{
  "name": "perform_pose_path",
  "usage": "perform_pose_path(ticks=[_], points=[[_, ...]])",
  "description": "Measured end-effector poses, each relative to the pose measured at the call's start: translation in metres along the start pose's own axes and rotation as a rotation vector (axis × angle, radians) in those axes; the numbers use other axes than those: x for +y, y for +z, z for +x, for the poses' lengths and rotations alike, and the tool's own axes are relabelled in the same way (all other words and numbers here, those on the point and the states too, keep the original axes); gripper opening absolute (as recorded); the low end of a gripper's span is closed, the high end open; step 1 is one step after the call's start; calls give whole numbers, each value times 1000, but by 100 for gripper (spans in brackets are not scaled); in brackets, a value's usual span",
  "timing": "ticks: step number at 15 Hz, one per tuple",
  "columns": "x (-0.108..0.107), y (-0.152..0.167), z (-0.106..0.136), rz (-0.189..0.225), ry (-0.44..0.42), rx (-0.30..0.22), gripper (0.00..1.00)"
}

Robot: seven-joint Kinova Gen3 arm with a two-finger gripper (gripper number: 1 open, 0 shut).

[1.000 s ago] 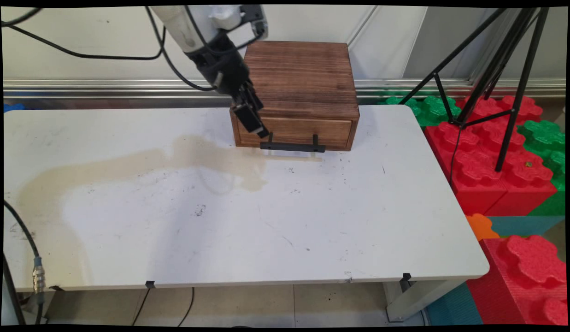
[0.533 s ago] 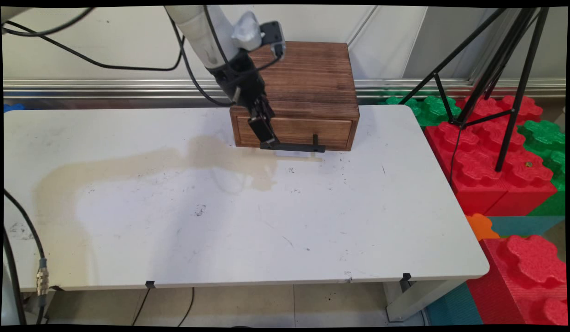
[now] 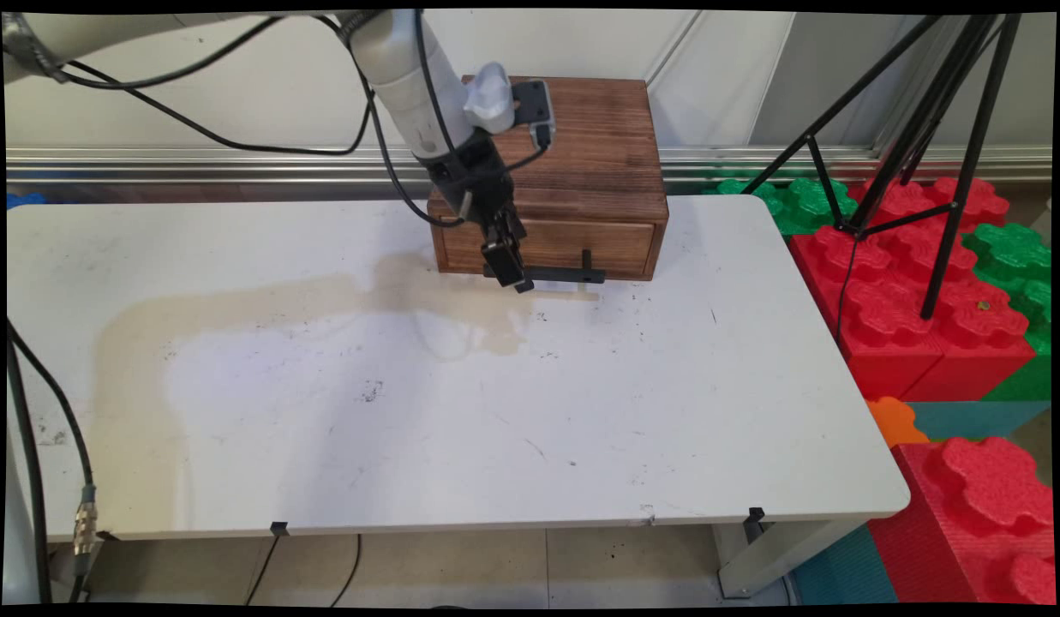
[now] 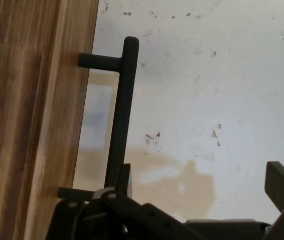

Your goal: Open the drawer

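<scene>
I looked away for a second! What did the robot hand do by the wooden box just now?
The gripper slid right and down along the front of the wooden box, from beside its left corner to the left end of the black handle. Its fingers are open, one beside the bar, and hold nothing. The box, its shut drawer and the white table stayed put.
</scene>
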Motion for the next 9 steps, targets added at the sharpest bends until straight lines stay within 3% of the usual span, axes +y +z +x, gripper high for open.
perform_pose_path(ticks=[9], points=[[-11,40,6,11,81,-52,100]])
